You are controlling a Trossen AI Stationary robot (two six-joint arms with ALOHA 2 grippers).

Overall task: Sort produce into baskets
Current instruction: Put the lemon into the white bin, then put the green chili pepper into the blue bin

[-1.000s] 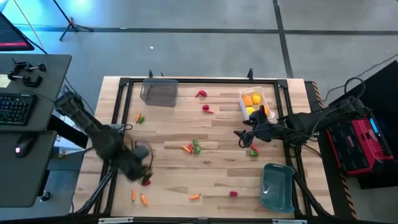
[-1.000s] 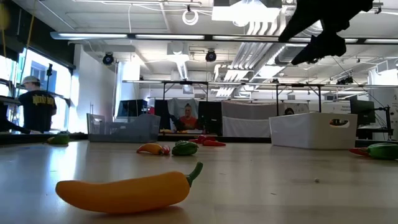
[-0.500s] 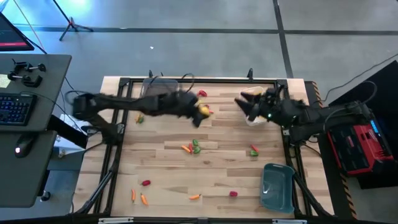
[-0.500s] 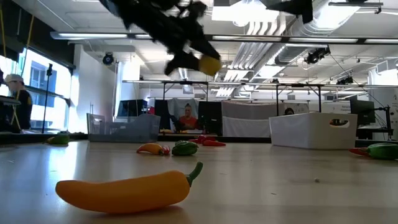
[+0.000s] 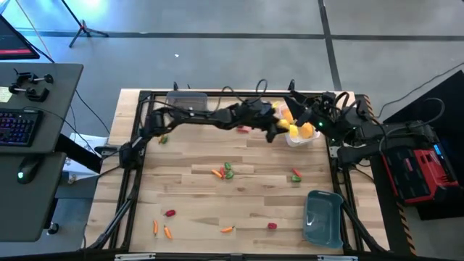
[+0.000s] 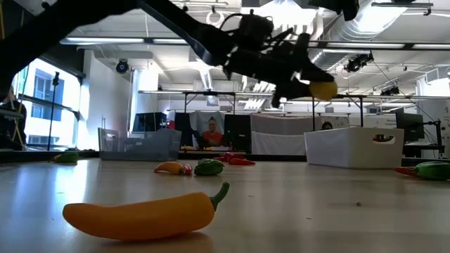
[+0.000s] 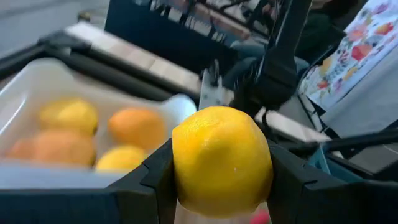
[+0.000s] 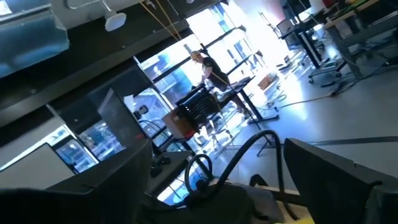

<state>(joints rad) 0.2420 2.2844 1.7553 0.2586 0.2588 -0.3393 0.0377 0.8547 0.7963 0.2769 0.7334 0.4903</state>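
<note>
Our left gripper [image 7: 221, 186] held a yellow fruit [image 7: 221, 158] clamped between its fingers, raised just short of the white basket [image 7: 37, 78] ahead and below; our right gripper [image 5: 308, 116] waited wide beside it.

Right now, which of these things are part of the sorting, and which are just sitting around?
Part of the job:
- yellow fruit, held by the left gripper close to the white basket
- grey basket and blue basket
- peppers scattered on the table
- right gripper, above the white basket

Just lying about:
- keyboard on the side desk
- red case
</note>
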